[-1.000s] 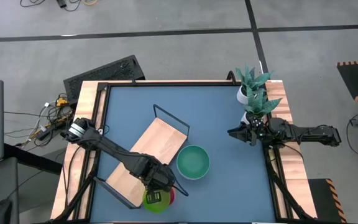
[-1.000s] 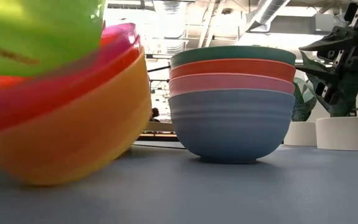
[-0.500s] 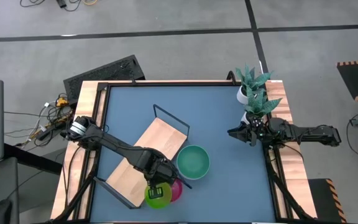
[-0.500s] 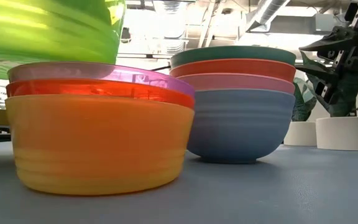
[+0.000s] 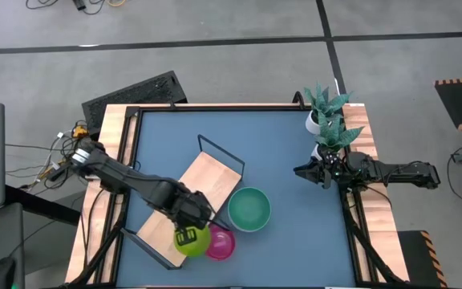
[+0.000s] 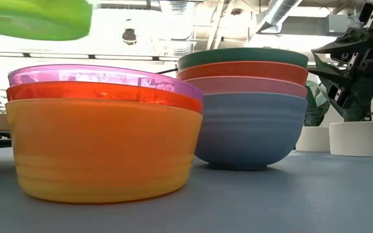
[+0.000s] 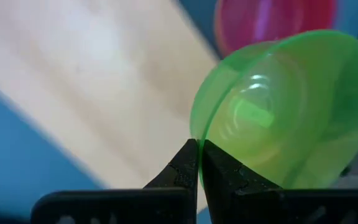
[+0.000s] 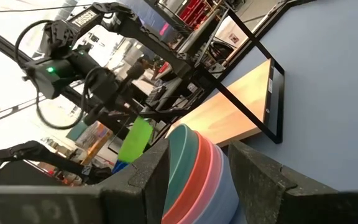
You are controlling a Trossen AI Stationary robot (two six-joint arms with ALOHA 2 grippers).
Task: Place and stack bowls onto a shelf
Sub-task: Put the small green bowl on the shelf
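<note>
My left gripper (image 5: 185,235) (image 7: 199,149) is shut on a small lime bowl (image 5: 192,242) (image 7: 284,112) (image 6: 37,16), held in the air over the near end of the shelf. The shelf (image 5: 195,197) is a light-wood board on a black wire frame, lying diagonally on the blue table. Beside the lime bowl a small stack stands on its base: pink on top (image 5: 222,244) (image 6: 102,74), then red, then orange. A larger stack (image 5: 249,208) (image 6: 241,107) has teal on top, then orange-red, pink and pale blue. My right gripper (image 5: 303,171) (image 8: 197,180) waits open at the table's right edge. My left gripper pinches the lime bowl's rim (image 7: 194,127) between its two fingers, one on each side of the wall. The bowl is lifted clear of the small stack and hangs tilted beyond the fingers. Its underside (image 6: 41,26) shows high above the pink bowl.
Two white pots with green plants (image 5: 327,120) (image 6: 355,137) stand at the table's far right corner, next to the right arm. Blue tabletop (image 5: 295,241) lies bare near the right side. The shelf's wire end loop (image 5: 219,152) stands up at its far end.
My left gripper has risen and moved toward the table's left, over the shelf's near end. It has carried the lime bowl up off the small stack. That stack, tilted a second ago, has settled flat on the table.
</note>
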